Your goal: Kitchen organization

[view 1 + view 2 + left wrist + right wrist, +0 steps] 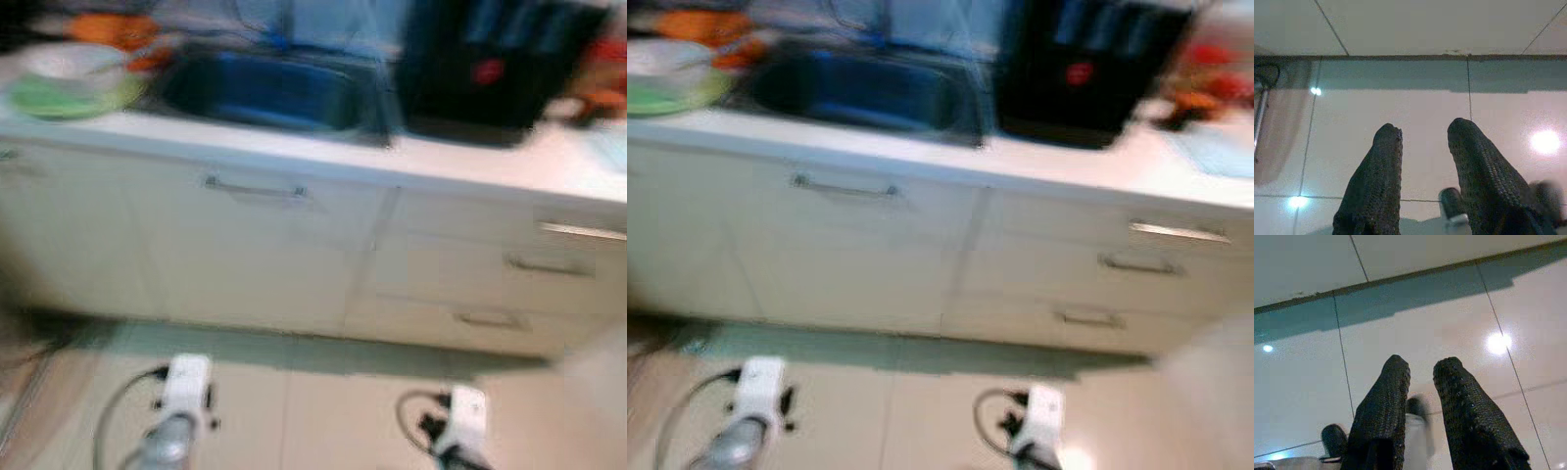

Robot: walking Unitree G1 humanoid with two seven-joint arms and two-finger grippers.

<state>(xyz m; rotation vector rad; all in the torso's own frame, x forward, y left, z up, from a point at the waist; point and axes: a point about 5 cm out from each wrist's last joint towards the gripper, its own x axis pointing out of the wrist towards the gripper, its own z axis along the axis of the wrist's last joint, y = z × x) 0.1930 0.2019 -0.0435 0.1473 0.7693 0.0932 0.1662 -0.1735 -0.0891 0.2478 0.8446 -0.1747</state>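
The head views are blurred. A white kitchen counter [460, 162] runs across the scene, with a dark blue sink [265, 93] set into it. A stack of green and white bowls [73, 83] stands left of the sink, and a black appliance [490, 69] with a red spot stands to its right. Both arms hang low over the tiled floor, the left arm [181, 392] and the right arm [462, 416]. My left gripper [1425, 128] is open with nothing between its fingers. My right gripper [1422, 362] is also open and holds nothing.
White cabinet doors with a metal handle [255, 188] sit under the sink, and drawers [529, 264] lie to the right. The top right drawer [580, 232] is closed. Orange items [118, 29] lie behind the bowls. Pale glossy floor tiles [1400, 103] reach the cabinet base.
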